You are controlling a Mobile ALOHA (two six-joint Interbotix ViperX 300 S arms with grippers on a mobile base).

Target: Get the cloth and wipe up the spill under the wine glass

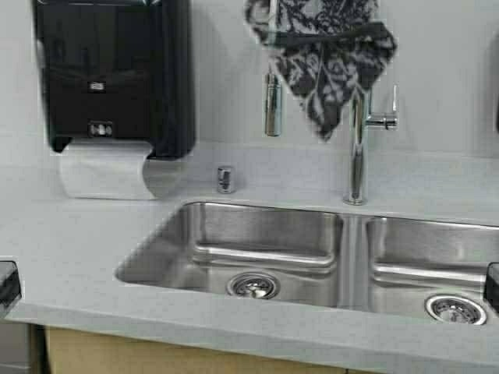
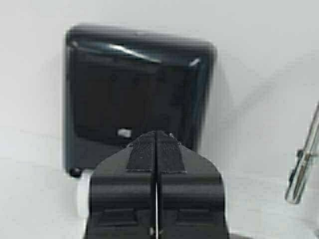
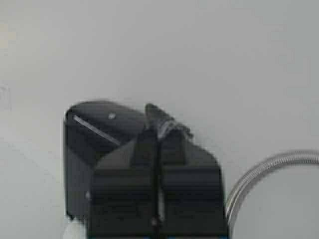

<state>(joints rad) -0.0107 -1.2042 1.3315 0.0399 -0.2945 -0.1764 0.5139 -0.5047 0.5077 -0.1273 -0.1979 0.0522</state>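
The cloth (image 1: 323, 62), white-grey with a dark leaf print, hangs at the top of the high view in front of the faucet (image 1: 356, 156); its upper end runs out of view. In the right wrist view my right gripper (image 3: 159, 127) is shut, with a small tuft of the cloth (image 3: 170, 125) pinched at its tips; the gripper itself is not in the high view. My left gripper (image 2: 156, 137) is shut and empty, and points at the black towel dispenser (image 2: 134, 94). The wine glass and the spill are out of view.
A black paper towel dispenser (image 1: 109, 70) hangs on the wall at the left, with white paper (image 1: 101, 167) curling out. A double steel sink (image 1: 257, 226) is set in the grey counter (image 1: 70, 249). A small steel fitting (image 1: 225, 179) stands behind the sink. The faucet's spray head (image 1: 271, 109) hangs down.
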